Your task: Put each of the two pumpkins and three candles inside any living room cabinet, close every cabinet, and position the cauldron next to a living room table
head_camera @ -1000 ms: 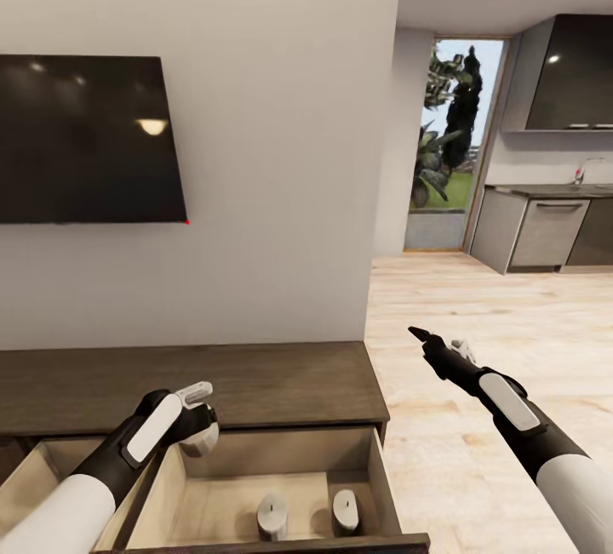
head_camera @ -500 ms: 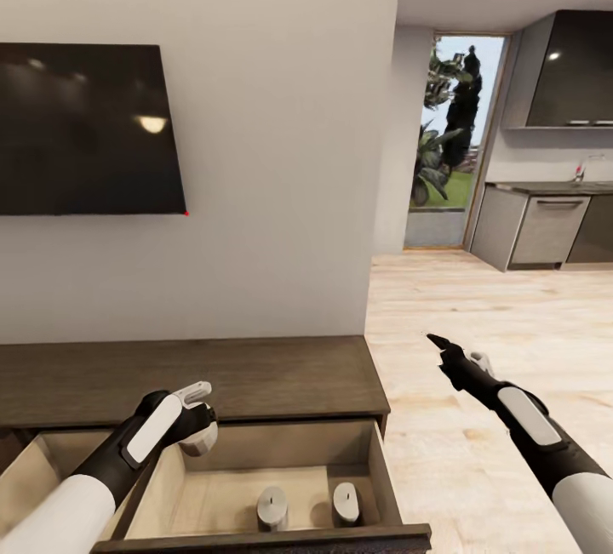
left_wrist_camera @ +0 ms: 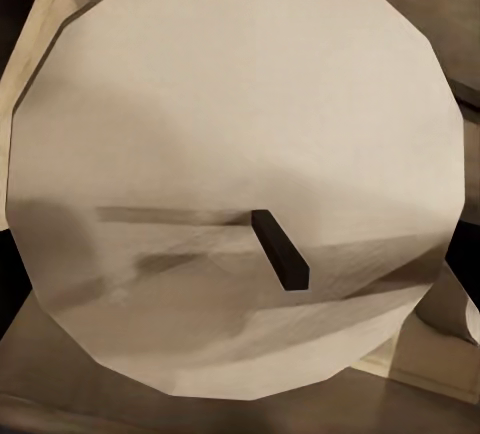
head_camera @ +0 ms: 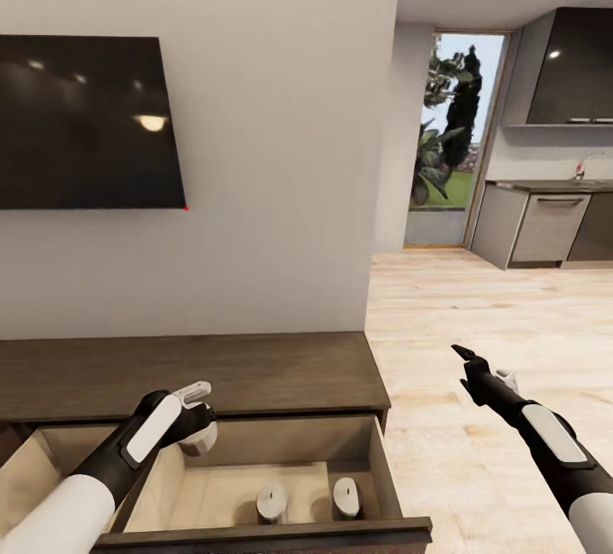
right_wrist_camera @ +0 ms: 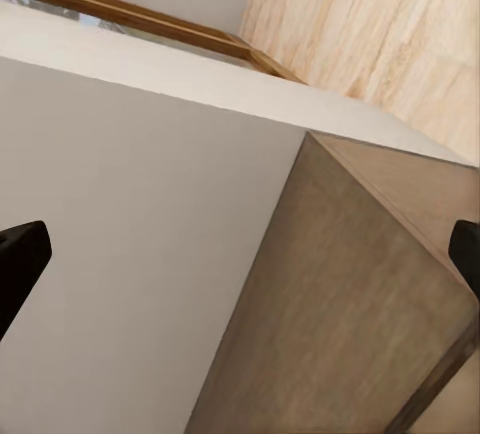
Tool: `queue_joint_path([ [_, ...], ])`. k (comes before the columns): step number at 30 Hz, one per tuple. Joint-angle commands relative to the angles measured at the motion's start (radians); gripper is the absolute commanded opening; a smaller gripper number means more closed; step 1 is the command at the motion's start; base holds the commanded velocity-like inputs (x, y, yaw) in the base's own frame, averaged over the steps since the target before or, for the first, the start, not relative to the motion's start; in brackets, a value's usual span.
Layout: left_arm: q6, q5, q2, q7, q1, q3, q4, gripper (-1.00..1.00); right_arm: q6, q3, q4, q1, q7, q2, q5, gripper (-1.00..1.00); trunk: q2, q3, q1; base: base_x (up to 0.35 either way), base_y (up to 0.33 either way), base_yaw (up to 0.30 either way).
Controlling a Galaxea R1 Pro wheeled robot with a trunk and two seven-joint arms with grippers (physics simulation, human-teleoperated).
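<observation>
Living room wall, cabinet [head_camera: 255, 371] drawer open, two candles [head_camera: 271, 503] inside. Your left gripper [head_camera: 197, 433] clamped a third candle [left_wrist_camera: 240, 174] above it; right gripper [head_camera: 477, 367] spread, empty. Off-centre release risked it toppling.

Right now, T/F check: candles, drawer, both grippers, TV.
1. The left gripper holds a candle over the open drawer. True.
2. Two candles lie in the drawer. True; the second sits beside the first.
3. The drawer is shut. False: it is pulled out, its light wood inside showing.
4. The right gripper holds a pumpkin. False: it is open and empty, over the wooden floor.
5. A TV hangs on the wall above the cabinet. True.
</observation>
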Motion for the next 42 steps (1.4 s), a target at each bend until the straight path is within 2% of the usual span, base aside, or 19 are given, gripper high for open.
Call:
queue_joint_path([
  [1,0.0,0.01,0.001,0.01,-0.001,-0.005,-0.002,-1.0,0.006,-0.003,0.001,-0.001,0.001,0.0,-0.004,1.0,-0.001,-0.001,0.0,0.0,0.0,0.0],
  [4,0.0,0.01,0.002,0.01,-0.001,-0.005,-0.002,-1.0,0.006,-0.003,0.001,-0.001,0.0,0.0,-0.004,1.0,-0.001,-0.001,0.0,0.0,0.0,0.0],
  [42,0.0,0.01,0.001,0.011,-0.001,-0.004,-0.002,-1.0,0.006,-0.003,0.002,-0.001,0.0,0.003,-0.004,1.0,-0.267,-0.12,0.146,0.0,0.0,0.0],
])
